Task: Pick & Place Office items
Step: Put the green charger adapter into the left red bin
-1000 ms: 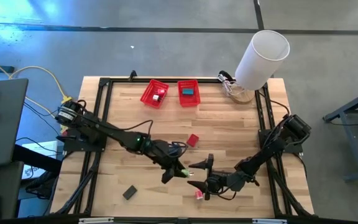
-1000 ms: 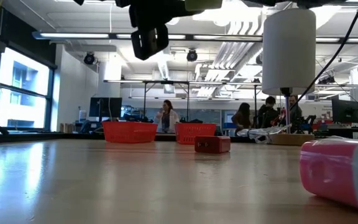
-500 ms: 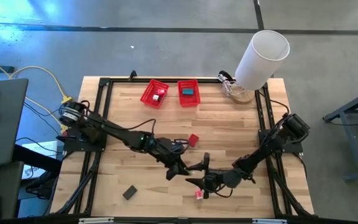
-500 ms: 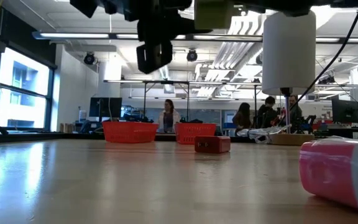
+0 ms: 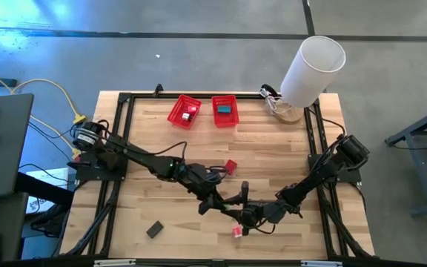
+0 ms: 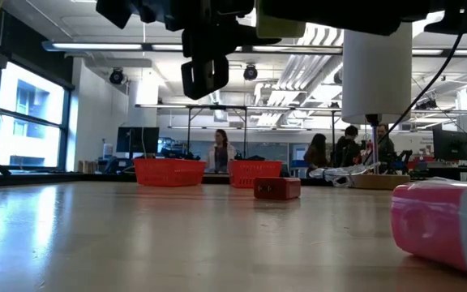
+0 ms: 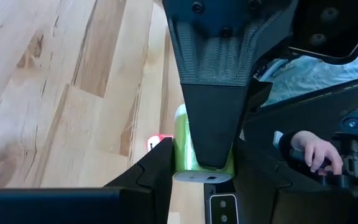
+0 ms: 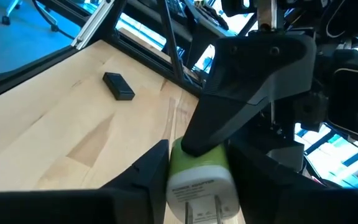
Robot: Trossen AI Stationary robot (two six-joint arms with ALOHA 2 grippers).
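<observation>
A light green block with plug prongs (image 8: 199,180) hangs in mid-air over the table's near middle, and both grippers are shut on it. My left gripper (image 5: 215,202) reaches it from the table's left and my right gripper (image 5: 242,203) from the right; they meet tip to tip. In the left wrist view the green block (image 7: 188,149) sits between my left gripper (image 7: 201,158)'s fingers. A red block (image 5: 230,167), a pink-and-red piece (image 5: 237,232) and a dark grey block (image 5: 154,229) lie flat on the wood. My left gripper pinches the green block by two opposite faces (image 7: 180,155) between its two fingers, coming nearly level from the table's left. The block is lifted clear of the table. My right gripper pinches the block's pronged end by its two sides (image 8: 174,171) between its two fingers, coming nearly level from the table's right. One finger of the left gripper (image 8: 241,93) lies over the block's top, crosswise to this hold.
Two red mesh baskets (image 5: 184,111) (image 5: 224,110) stand at the far edge, each with small pieces inside. A big white cylinder (image 5: 313,70) stands at the far right corner. Black frame rails (image 5: 121,148) run along the table's sides. People show in the room beyond.
My right gripper's fingers, spread wide a second ago, have shut on the green block that my left gripper holds. My left gripper has drifted slightly down and toward the right gripper with the block, which stays clear of the table.
</observation>
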